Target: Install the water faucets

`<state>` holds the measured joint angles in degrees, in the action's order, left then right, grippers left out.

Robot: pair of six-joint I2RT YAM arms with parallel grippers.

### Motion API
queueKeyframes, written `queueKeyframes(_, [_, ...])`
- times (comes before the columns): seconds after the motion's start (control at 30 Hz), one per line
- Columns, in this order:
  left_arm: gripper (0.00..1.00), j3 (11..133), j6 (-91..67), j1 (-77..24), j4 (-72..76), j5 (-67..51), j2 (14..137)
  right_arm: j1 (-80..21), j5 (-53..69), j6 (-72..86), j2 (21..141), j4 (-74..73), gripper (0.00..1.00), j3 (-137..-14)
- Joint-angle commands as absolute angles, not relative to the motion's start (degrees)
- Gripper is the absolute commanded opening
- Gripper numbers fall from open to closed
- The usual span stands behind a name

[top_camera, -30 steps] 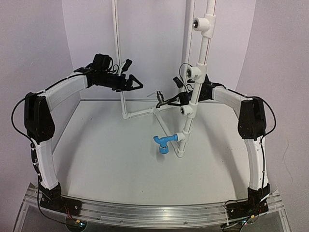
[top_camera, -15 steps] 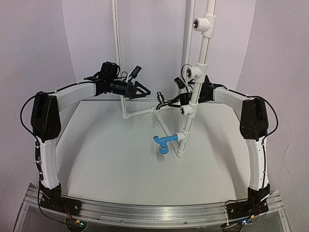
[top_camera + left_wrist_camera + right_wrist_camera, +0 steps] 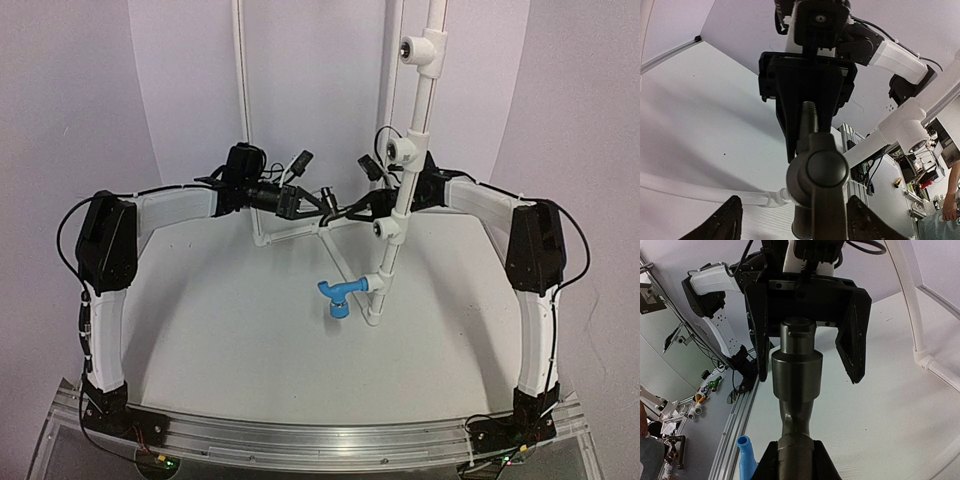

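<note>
1. Presently, the dark grey faucet with a cylindrical cap [image 3: 796, 371] is kept in the air, clenched at its threaded end by the jaws of the right gripper [image 3: 795, 460], apparently for a handover.
2. The jaws of the left gripper [image 3: 308, 203] are spread around its cap, not touching it.
3. The bright blue plastic faucet [image 3: 338, 293] is already seated in the lowest socket of the white pipe stand [image 3: 419, 110].

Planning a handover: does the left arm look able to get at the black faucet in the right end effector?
Probably yes: the left end effector faces the black faucet head-on, open jaws flanking its free end, nothing between; the right end effector grips the other end.
</note>
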<state>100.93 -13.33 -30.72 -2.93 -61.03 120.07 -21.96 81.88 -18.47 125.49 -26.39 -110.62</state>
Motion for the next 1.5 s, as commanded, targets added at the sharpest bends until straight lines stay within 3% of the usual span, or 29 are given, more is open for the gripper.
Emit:
queueKeyframes(0.0, [0.63, 99.42, -13.48, -31.59, 6.12, -64.71, 119.49, -22.57, 84.54, -19.51, 120.19, -24.91, 0.0, -109.47])
queueKeyframes(0.2, [0.55, 93.41, -23.02, -32.17, 22.33, -65.74, 118.7, -22.61, 84.51, -17.94, 119.97, -24.6, 0.0, -109.55])
queueKeyframes(0.53, [0.47, 89.13, -30.72, -32.6, 33.74, -64.06, 118.1, -22.67, 84.57, -16.02, 120.51, -24.34, 0.0, -111.01])
queueKeyframes(0.8, [0.46, 88.39, -40.04, -32.69, 46.24, -61.13, 120.64, -23.15, 84.72, -15.29, 120.67, -24.25, 0.0, -111.62])
queueKeyframes(1.47, [0.49, 86.04, -47.22, -33.81, 59.2, -53.35, 123.02, -23.93, 84.38, -12.61, 122.27, -23.88, 0.0, -115.34])
